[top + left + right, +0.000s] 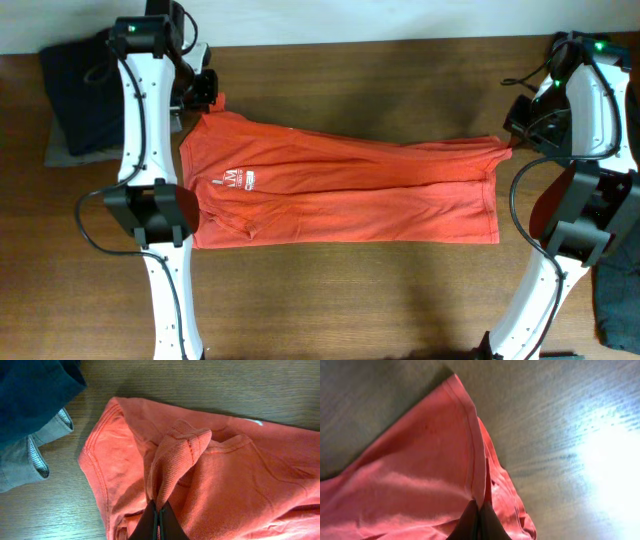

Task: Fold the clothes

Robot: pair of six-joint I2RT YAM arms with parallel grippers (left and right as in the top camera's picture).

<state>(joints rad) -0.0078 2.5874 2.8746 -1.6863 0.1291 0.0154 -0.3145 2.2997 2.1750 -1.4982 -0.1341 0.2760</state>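
The red-orange T-shirt (pixel 340 190) lies stretched sideways across the wooden table, white lettering (pixel 236 181) near its left end. My left gripper (pixel 205 92) is shut on a fold of the shirt's upper left corner; the left wrist view shows the pinched ribbed fabric (pixel 177 455) rising from the jaws (pixel 159 515). My right gripper (pixel 520 135) is shut on the shirt's upper right corner; the right wrist view shows the hemmed edge (pixel 470 445) pinched between the jaws (pixel 481 510).
A dark navy garment (pixel 80 90) lies on a grey one at the back left corner, also in the left wrist view (pixel 30 395). Dark cloth (pixel 620 290) lies at the right edge. Wooden table (pixel 380 300) spreads in front of the shirt.
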